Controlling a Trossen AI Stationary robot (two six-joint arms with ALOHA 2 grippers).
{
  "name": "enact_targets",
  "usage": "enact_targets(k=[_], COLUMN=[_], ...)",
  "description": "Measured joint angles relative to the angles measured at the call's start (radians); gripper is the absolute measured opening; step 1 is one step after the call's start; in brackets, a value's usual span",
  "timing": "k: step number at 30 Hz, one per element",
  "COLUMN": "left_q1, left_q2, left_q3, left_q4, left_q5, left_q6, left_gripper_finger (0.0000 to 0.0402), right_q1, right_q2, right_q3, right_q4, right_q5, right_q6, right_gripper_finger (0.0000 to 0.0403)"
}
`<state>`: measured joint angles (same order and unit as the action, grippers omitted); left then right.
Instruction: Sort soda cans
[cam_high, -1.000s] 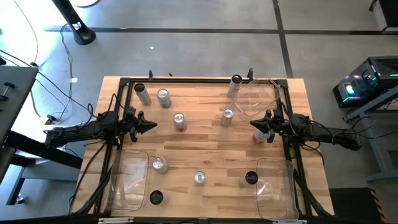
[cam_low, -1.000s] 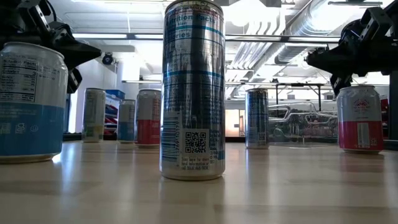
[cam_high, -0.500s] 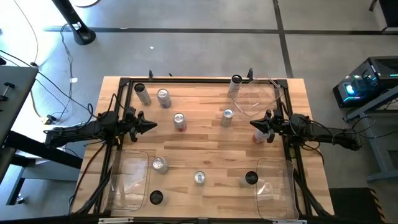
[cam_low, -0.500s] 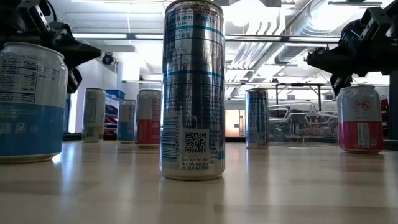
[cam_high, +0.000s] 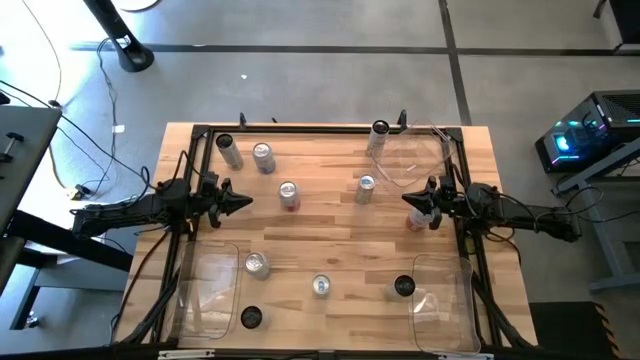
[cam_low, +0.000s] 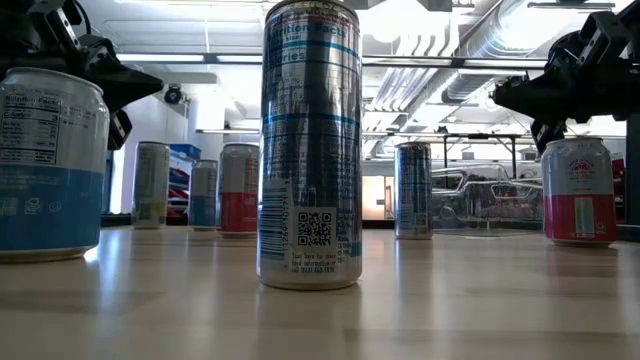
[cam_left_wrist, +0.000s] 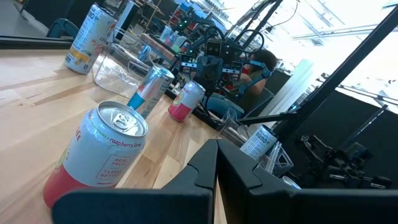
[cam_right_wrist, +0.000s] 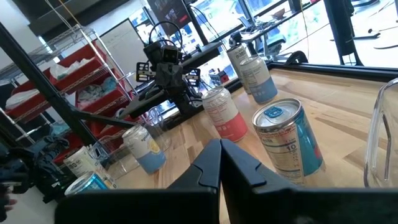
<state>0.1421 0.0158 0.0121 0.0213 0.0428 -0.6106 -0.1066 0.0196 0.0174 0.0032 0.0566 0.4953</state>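
both arms hang over the table's side edges, facing each other across the wood. left gripper (cam_high: 243, 202) hovers at the left side, fingers pressed together, holding nothing. right gripper (cam_high: 408, 199) mirrors it on the right, pinched closed and empty too, with a red can (cam_high: 416, 219) standing just beside its tip.

the cans are spread all over the table (cam_high: 330, 230). at the far left, a dark can (cam_high: 229, 151) and a silver can (cam_high: 263, 157) stand close together. a pink can (cam_high: 289, 195) sits near the middle, not far in front of the left gripper. a slim can (cam_high: 365, 189) stands right of centre, and another can (cam_high: 377, 137) stands at the far edge against a clear bin (cam_high: 415, 157). along the near edge: a blue can (cam_high: 256, 264), a tall can (cam_high: 321, 286), a black-topped can (cam_high: 402, 287) and one more black top (cam_high: 251, 318) next to the left bin (cam_high: 203, 290). a right bin (cam_high: 445, 300) sits in the near right corner.
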Motion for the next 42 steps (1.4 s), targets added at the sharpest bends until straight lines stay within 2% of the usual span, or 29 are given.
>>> enact_targets(k=[1,3,6,10,14,15,16,20,23,26,28,32,34,35,38,40,42], left_q1=[0.0,0.002,0.002,0.002,0.002,0.003,0.007,0.02,0.022,0.022,0.022,0.022,0.022,0.022,0.023,0.022,0.022], left_q2=[0.001,0.009,0.006,0.007,0.011,0.012,0.016,0.068,0.138,0.222,0.282,0.412,0.486,0.524,0.623,0.663,0.686], left_q3=[0.0,0.0,0.001,0.0,0.0,0.0,0.001,0.07,0.161,0.26,0.326,0.457,0.514,0.543,0.633,0.706,0.795], left_q4=[0.017,0.121,0.286,0.391,0.466,0.496,0.534,0.58,0.577,0.549,0.494,0.381,0.346,0.339,0.329,0.292,0.212], left_q5=[-0.054,-0.192,-0.437,-0.713,-0.885,-0.887,-0.842,-0.511,-0.387,-0.298,-0.267,-0.271,-0.306,-0.325,-0.361,-0.363,-0.373], left_q6=[-0.014,-0.155,-0.309,-0.289,-0.324,-0.359,-0.366,-0.323,-0.26,-0.167,-0.128,-0.031,0.02,0.042,0.134,0.219,0.28], left_gripper_finger=[0.0001,0.0001,0.0001,0.0001,0.0001,0.0001,0.0001,0.0001,0.0001,0.0001,0.0,0.0,0.0001,0.0003,0.001,0.0017,0.0026], right_q1=[0.0,0.0,0.0,0.0,0.0,0.0,0.0,0.0,0.0,0.0,0.0,0.0,-0.001,0.0,0.0,0.0,0.0], right_q2=[0.0,0.0,0.0,0.0,0.0,0.0,0.0,0.0,0.0,0.0,0.0,0.0,0.002,0.009,0.048,0.088,0.138], right_q3=[0.0,0.0,0.0,0.0,0.0,0.0,0.0,0.0,0.0,0.0,0.0,0.0,0.0,0.0,0.012,0.058,0.127], right_q4=[0.0,0.0,0.0,0.0,0.0,0.0,0.0,0.0,0.0,0.033,0.118,0.347,0.456,0.531,0.74,0.774,0.725], right_q5=[0.0,0.0,0.0,0.0,0.0,0.0,0.0,0.0,0.004,0.058,0.131,0.377,0.451,0.443,0.318,0.265,0.248], right_q6=[-0.001,-0.004,-0.001,-0.003,-0.003,-0.004,-0.003,-0.029,-0.058,-0.053,0.057,0.325,0.342,0.315,0.239,0.207,0.164], right_gripper_finger=[0.0,0.0,0.0,0.0,0.0,0.0,0.0,0.0,0.0,0.0,0.0,0.0,0.0,0.0,0.0,0.0,0.0])
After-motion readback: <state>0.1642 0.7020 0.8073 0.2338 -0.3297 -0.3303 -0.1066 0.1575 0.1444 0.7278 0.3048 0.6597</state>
